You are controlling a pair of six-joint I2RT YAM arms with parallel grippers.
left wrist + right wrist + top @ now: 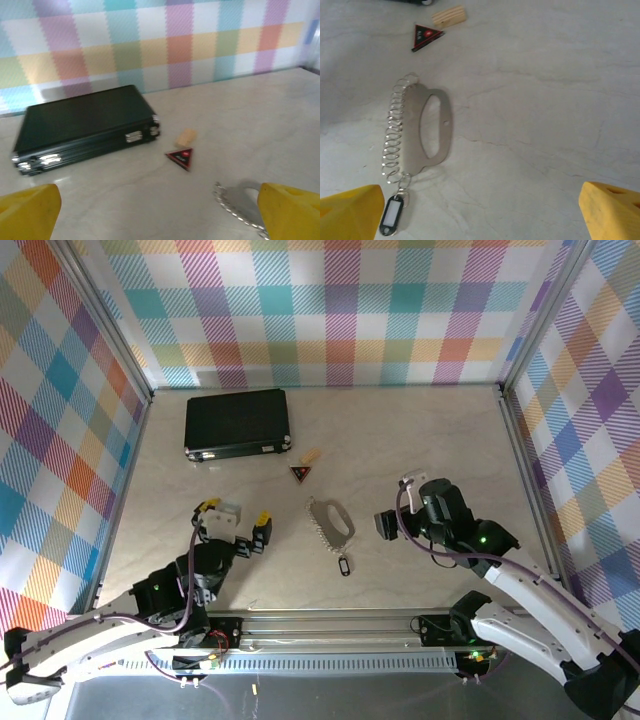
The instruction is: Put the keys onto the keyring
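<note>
In the middle of the top view, the keys (330, 522) lie flat, with the keyring (344, 566) at their lower end. The left gripper (160, 212) and right gripper (480, 212) both gape wide, holding nothing.

No text can be read. The dark-red triangular trinket (426, 35) carries small pale marks, too blurred to make out.

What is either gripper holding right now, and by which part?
Nothing is held. The left gripper and right gripper are open and empty; the pale silver-grey metal keys and the small dark-tagged keyring lie on the table.
</note>
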